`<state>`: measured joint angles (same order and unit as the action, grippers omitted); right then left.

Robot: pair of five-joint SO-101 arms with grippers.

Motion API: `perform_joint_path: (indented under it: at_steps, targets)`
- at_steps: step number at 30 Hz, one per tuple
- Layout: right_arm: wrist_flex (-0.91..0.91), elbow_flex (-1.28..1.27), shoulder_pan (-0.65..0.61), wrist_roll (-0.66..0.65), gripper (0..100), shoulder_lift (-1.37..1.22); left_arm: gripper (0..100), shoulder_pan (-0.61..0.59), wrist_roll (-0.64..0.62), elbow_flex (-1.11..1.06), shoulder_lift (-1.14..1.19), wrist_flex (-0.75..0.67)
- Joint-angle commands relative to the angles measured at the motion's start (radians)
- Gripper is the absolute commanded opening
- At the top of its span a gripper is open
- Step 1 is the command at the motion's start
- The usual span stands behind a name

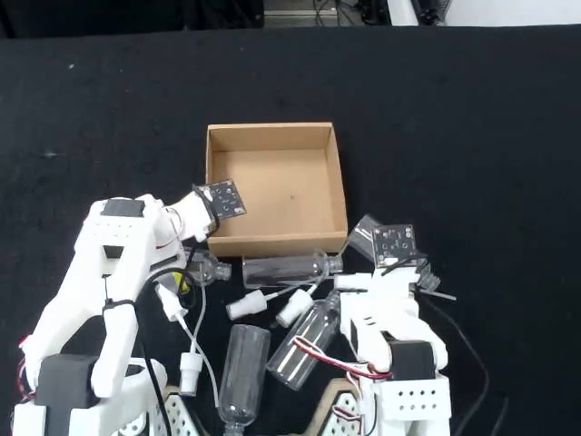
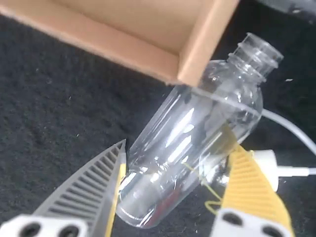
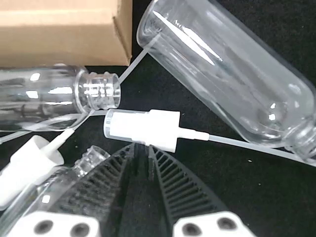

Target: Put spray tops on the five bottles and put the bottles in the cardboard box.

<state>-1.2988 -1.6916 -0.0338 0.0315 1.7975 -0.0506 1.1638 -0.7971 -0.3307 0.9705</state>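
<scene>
My left tool holds its jaws open around a clear plastic bottle at its smooth round body, just off the 7 o'clock corner of the cardboard box. In the high view the bottle's long axis runs roughly 9 to 3, with the open threaded neck toward 3. My right tool has its ribbed black jaws nearly together, their tips at a white spray top lying on the black worktop.

A matte black cloth is spread over the whole table and evenly lit, and beyond its far edge a thin strip of room is caught with dark cables and what may be a white panel.
</scene>
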Motion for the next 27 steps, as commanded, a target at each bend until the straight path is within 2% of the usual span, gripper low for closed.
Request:
perform_joint_path:
  at_steps: [1,9,14,17,27]
  targets:
    - [-0.006,0.008,-0.008,0.008,1.1,0.097,34,0.025,0.002,0.008,-0.002,0.000]
    - [-0.006,0.008,-0.008,0.008,1.1,0.097,33,0.015,0.000,-0.001,-0.003,0.002]
    - [-0.006,0.008,-0.008,0.008,1.1,0.097,17,0.027,-0.002,0.002,-0.003,0.002]
    - [-0.006,0.008,-0.008,0.008,1.1,0.097,12,0.025,-0.002,0.005,-0.003,0.009]
    - [-0.006,0.008,-0.008,0.008,1.1,0.097,12,0.022,0.009,0.186,-0.003,0.313]
